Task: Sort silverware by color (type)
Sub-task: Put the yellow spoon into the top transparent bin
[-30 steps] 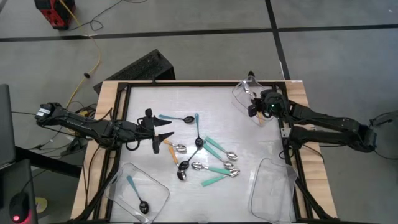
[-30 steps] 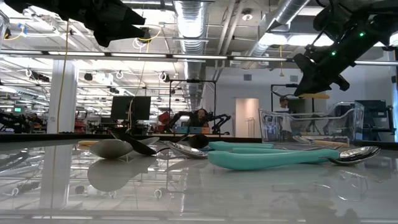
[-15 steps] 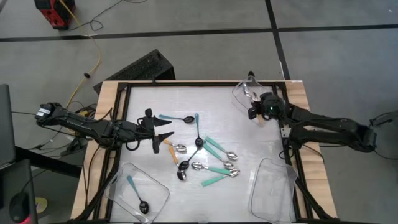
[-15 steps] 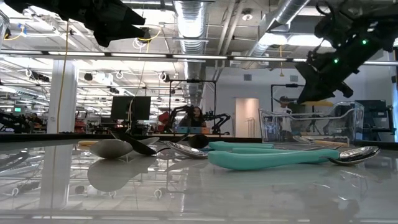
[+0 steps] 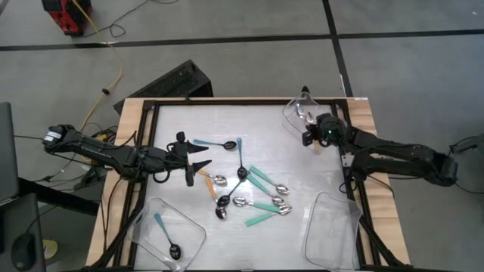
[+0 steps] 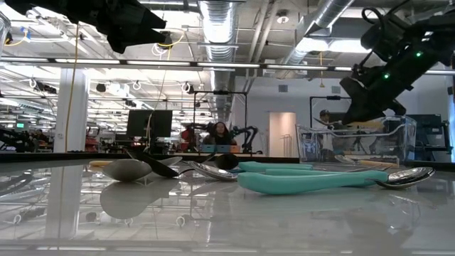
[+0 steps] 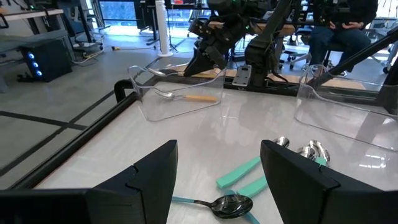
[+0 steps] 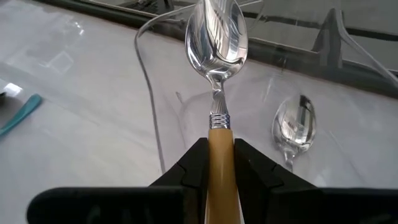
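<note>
Movement shows only at the right gripper [image 8: 211,163], which, clamped on an orange-handled spoon [image 8: 217,56], has edged over the far-right tray [image 5: 296,115], nearing release, while the left gripper [image 7: 217,171] hovers open beside the spoon pile [image 5: 249,193] mid-counter.

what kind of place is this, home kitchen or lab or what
Most likely a robotics lab or workshop hall, not a kitchen: exposed ceiling ducts and strip lights overhead, other robot arms on benches behind, and a seated person at a workstation.

Overhead looks straight down; low looks level across; 2 wrist cameras face forward; all share the table [image 5: 265,128].
</note>
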{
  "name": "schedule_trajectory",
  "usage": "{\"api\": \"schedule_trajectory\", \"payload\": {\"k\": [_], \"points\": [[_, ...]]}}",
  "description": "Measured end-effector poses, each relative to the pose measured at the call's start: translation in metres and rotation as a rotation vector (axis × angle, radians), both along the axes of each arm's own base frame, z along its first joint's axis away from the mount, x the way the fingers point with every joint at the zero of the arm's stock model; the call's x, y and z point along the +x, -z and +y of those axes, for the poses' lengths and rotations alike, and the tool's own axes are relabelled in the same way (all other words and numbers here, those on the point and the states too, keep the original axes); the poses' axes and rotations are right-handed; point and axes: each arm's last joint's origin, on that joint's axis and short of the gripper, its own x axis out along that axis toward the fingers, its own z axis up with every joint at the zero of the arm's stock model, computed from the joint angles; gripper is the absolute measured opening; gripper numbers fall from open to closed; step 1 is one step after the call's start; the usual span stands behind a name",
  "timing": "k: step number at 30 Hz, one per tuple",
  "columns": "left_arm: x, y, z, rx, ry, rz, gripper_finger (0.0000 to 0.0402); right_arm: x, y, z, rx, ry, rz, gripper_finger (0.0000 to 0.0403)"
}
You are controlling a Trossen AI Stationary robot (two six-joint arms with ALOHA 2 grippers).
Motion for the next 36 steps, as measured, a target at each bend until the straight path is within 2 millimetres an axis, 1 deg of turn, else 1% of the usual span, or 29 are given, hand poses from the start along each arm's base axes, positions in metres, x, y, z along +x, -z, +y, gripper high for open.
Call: {"api": "schedule_trajectory", "payload": {"k": [4, 12, 26, 36], "points": [[0.000, 0.000, 0.000, 0.000, 0.000, 0.000, 0.0216, -0.003, 0.000, -0.004, 0.001, 0.031, -0.003, 0.0082], [0.000, 0.000, 0.000, 0.000, 0.000, -0.001, 0.0216, -0.005, 0.004, -0.010, 0.036, 0.018, 0.016, 0.0082], [0.000, 0.000, 0.000, 0.000, 0.000, -0.001, 0.0216, 0.000, 0.018, -0.017, 0.101, 0.024, 0.094, 0.0082], [0.000, 0.000, 0.000, 0.000, 0.000, -0.001, 0.0216, -0.002, 0.019, -0.021, 0.145, 0.030, 0.065, 0.0082]]}}
